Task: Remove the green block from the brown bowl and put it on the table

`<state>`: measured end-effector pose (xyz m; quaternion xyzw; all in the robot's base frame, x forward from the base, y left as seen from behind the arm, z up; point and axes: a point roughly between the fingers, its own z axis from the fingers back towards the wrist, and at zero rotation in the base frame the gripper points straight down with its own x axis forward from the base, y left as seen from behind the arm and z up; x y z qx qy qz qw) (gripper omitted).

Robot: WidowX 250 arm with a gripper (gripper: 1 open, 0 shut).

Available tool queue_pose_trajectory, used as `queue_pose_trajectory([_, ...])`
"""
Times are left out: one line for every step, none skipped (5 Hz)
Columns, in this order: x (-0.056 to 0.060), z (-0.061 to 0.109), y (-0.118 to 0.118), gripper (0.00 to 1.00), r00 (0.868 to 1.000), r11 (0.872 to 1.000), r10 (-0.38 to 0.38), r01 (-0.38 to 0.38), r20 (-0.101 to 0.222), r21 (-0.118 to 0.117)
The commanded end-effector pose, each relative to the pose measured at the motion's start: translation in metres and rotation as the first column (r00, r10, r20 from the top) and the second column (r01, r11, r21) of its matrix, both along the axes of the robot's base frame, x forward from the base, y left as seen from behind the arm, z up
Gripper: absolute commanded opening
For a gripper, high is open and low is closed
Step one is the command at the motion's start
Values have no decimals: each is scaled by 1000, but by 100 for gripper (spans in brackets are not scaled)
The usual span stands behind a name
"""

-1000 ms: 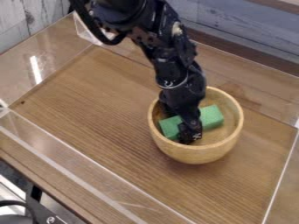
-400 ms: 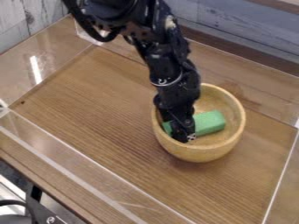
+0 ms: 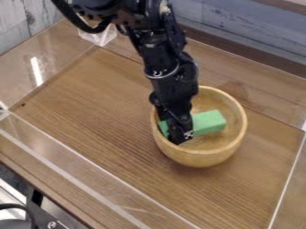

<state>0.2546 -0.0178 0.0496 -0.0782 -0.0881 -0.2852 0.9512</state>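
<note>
Risks at the grasp of a green block inside a bowl.

We see the black robotic gripper (image 3: pixel 178 134) reaching into the round light-brown wooden bowl (image 3: pixel 199 157), its fingers over the left side of the flat bright-green block (image 3: pixel 208 122), which lies within the bowl. How far the fingers stand apart, and whether they have hold of the block, we cannot tell, since the arm hides much of the contact. We judge that an off-centre grip on the block's end could let it pivot or slip out on lifting. Because the fingers work close to the bowl's near-left wall, they might also catch the rim and drag the bowl across the brown wood-grain table (image 3: pixel 96 116).
</note>
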Motion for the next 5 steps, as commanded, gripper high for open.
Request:
queue_pose_trajectory([3,12,-7,0,998,1000,-29,30,51,-4])
queue_pose_trajectory([-7,14,6,0,998,999,-43,44,56,-10])
queue_pose_trajectory([-15,13,18,0,997,998,-57,58,55,-13])
queue_pose_trajectory([-13,19,14,0,998,1000,-2,3,56,-18])
queue_pose_trajectory([-11,24,9,0,997,998,52,-50,55,-23])
